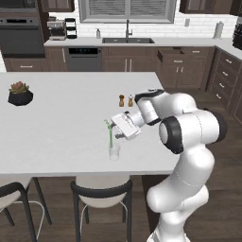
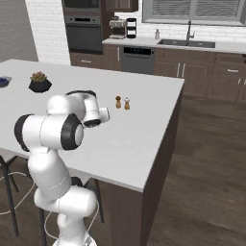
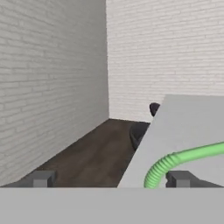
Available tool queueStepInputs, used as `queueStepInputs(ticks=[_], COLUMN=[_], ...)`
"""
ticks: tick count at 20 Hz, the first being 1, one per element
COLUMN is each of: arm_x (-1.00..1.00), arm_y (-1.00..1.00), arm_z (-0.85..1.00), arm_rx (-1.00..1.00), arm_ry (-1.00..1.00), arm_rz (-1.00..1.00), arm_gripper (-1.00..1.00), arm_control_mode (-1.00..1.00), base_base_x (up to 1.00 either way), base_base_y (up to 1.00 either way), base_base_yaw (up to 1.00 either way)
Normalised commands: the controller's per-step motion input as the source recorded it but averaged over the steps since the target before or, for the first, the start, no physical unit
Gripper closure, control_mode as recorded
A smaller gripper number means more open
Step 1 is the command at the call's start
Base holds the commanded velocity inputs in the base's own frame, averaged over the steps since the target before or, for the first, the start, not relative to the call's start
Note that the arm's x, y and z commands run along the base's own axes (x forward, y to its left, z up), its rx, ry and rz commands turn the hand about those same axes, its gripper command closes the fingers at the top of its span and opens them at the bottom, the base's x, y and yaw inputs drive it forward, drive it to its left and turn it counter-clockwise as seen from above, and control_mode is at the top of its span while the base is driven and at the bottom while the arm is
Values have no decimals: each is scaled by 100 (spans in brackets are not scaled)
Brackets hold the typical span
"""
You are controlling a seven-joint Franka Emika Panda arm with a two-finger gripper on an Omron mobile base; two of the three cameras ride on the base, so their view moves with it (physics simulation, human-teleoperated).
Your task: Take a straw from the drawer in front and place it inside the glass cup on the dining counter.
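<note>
The glass cup [image 1: 114,151] stands upright on the dining counter [image 1: 56,127], close to its near edge and toward the near right corner; a green straw [image 1: 110,133] stands in it, its lower end inside the cup and its bent top leaning away from the gripper [image 1: 112,124]; the gripper sits just above and beside the cup, level with the straw's top, with the arm reaching in from the right. In the hand view the two fingertips [image 3: 41,178] stand well apart, and the ribbed green straw [image 3: 175,161] curves between them, nearer the right-hand tip; whether it touches that tip I cannot tell; the fingers are spread wide and grip nothing. Two shakers [image 1: 125,100], both brown, one with a white top, stand side by side near the middle of the counter's right edge; a potted succulent [image 1: 20,93] sits by the left edge. A drawer [image 1: 172,51] under the back worktop stands pulled out.
</note>
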Motion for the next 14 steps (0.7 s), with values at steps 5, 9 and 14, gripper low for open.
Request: queueStepInputs(ticks=[5,9,14], arm_x=[12,19,3], arm_y=[-2,-43,-48], arm_z=[-25,-23,-7], arm_rx=[-38,-20,-20], arm_ry=[16,11,9], arm_rz=[-5,-1,0], arm_gripper=[-100,-100,-100], arm_control_mode=[-100,-100,-100], base_base_x=[0,0,0], base_base_y=[0,0,0], base_base_yaw=[0,0,0])
